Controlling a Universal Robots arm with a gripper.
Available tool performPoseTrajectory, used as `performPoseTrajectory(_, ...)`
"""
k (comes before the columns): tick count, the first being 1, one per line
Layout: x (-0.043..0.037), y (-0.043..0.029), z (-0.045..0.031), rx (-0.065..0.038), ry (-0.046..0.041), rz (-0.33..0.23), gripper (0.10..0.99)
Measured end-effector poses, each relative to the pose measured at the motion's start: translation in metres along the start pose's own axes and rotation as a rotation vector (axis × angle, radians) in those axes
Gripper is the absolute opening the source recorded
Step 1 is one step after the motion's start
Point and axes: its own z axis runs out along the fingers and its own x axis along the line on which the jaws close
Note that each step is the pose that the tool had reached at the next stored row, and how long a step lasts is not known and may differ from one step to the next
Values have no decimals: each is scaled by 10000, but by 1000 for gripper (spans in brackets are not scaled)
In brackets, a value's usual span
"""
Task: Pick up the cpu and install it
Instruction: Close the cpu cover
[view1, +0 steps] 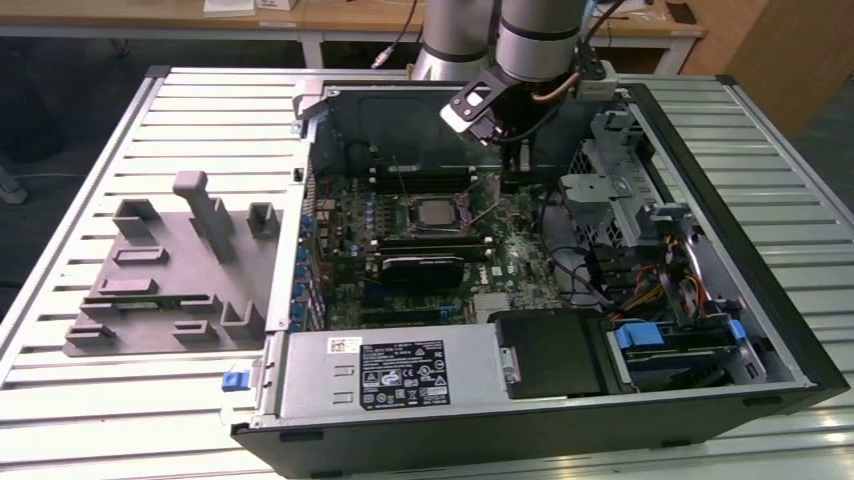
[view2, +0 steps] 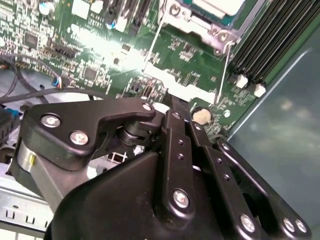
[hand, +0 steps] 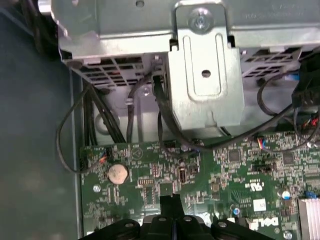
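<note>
On the desk (view1: 120, 140) the open computer case (view1: 574, 440) fills the middle. The cpu (view1: 430, 213) looks seated in its socket (view2: 197, 22) mid-motherboard (view1: 514, 255), so I'd guess the install step is basically wrapping up. The gripper (view1: 511, 150) hangs near the case's far edge, pinched narrow and holding nothing. Any move there needs care around the cables (hand: 165, 125).
</note>
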Motion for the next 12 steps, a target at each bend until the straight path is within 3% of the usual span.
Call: performPoseTrajectory(12, -25, -298, -16, 11, 133, 7, 106)
